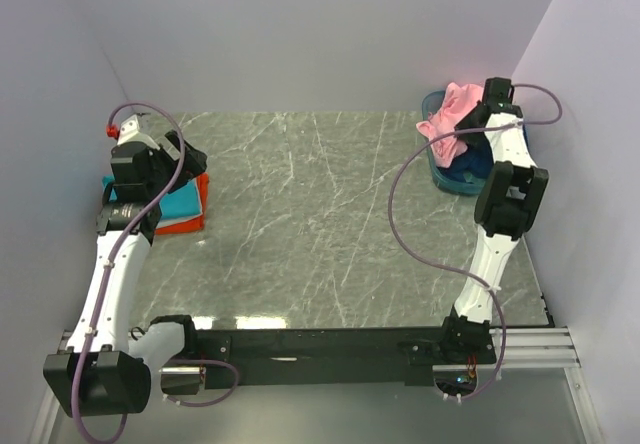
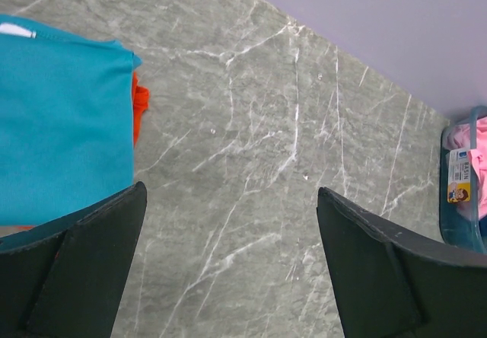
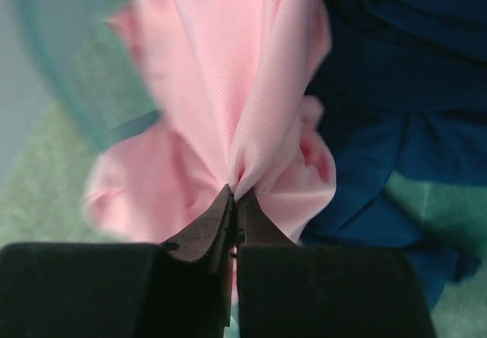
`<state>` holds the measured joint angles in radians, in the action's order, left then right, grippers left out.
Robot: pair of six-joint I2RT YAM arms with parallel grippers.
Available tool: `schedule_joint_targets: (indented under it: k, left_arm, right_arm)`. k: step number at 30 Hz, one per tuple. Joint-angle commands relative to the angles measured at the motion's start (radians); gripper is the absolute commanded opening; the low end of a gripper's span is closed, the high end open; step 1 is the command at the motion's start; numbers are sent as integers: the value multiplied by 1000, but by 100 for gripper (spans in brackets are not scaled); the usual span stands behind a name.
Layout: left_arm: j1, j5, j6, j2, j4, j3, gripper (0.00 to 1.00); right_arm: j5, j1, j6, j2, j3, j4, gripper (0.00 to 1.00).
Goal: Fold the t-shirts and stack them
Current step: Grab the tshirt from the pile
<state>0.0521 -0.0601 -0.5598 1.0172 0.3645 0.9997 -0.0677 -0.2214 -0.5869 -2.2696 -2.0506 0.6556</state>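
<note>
Now the grey marbled table [image 1: 300, 224] spreads beneath both grippers. Under the right gripper [image 3: 234, 197] sits the teal basin [image 1: 437, 176]. The light pink t-shirt [image 3: 228, 87] bunches straight ahead of its tips, pinched between the closed jaws. The dark blue t-shirt [image 3: 396, 87] lies just to its right in the wrist view. The left gripper [image 2: 230, 193] hangs wide open, holding nothing. Ahead and left of it, the folded teal t-shirt [image 2: 61, 117] lies on the orange t-shirt [image 2: 139, 110].
</note>
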Motion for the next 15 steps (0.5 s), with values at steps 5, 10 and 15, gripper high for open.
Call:
schedule_joint_targets:
  k: [5,10,15]
  left_arm:
    - [2,32,-43,-48,-22,-59,99]
    - [2,20,-52,-54,-45,-78,99]
    - [2,13,-54,-57,-50,-84,100]
  right_arm:
    - [46,33,15,344,-52,-108,0]
    - [63,59,58,487,-77,-140,0]
    - [153,181,119,608,-97,-218,0]
